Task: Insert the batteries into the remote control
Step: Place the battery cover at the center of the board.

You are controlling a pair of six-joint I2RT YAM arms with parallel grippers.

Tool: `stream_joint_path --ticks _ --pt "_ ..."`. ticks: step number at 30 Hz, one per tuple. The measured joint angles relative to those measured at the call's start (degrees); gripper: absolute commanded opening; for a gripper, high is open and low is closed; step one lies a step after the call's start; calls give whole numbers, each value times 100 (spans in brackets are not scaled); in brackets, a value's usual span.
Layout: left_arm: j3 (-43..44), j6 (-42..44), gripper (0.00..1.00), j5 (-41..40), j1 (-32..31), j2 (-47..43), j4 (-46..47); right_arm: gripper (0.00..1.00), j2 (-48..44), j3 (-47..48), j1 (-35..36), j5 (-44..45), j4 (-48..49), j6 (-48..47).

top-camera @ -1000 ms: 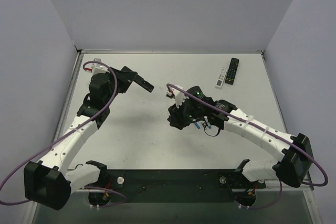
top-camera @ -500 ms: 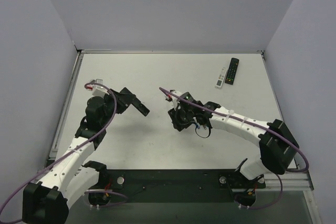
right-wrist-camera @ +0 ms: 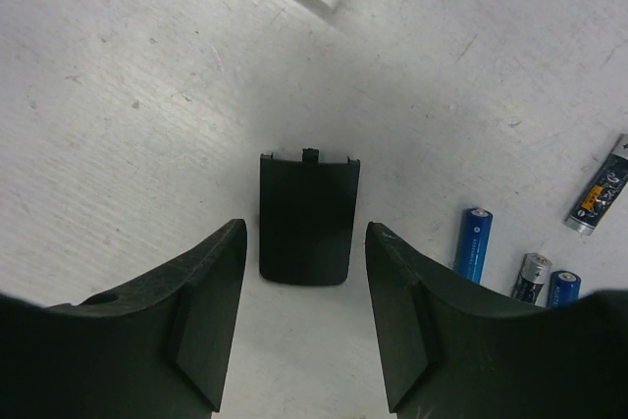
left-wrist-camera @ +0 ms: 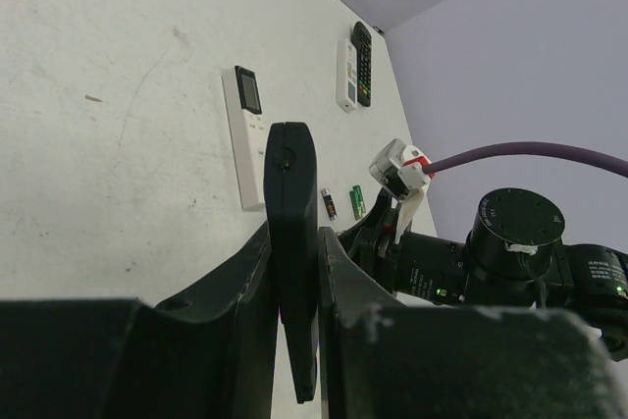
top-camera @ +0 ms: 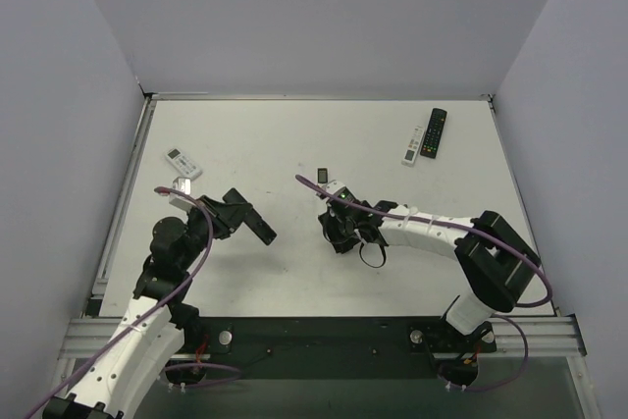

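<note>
Two claws hang over a white counter (top-camera: 255,134). The left claw (left-wrist-camera: 294,233) is clamped tight on a slim black remote (left-wrist-camera: 290,174), held edge-up off the surface. The right claw (right-wrist-camera: 306,231) is spread wide and holds nothing; its fingers (right-wrist-camera: 211,311) straddle a black battery cover (right-wrist-camera: 307,213) that lies flat on the counter. Whether they touch the surface cannot be told. Four batteries (right-wrist-camera: 473,242), two of them blue and one dark with an orange label, lie loose on the counter just beside the cover, at the right of the right wrist view. A white remote (left-wrist-camera: 244,134) with a dark display lies near them. Another white remote (top-camera: 183,161) sits near the left edge, and a white-and-black pair (top-camera: 424,138) rests at the far right.
</note>
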Motion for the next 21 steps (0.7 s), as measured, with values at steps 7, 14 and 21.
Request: stream_joint_path --ticks 7,14,21 --pt "-291 9 0 26 0 -330 -33 75 57 -210 98 177 68 70" --pt "-284 299 0 315 9 -81 -22 100 -468 -256 94 199 -83 192" --pt "-179 688 0 804 15 68 -103 100 -1193 459 -391 -13 -839 664"
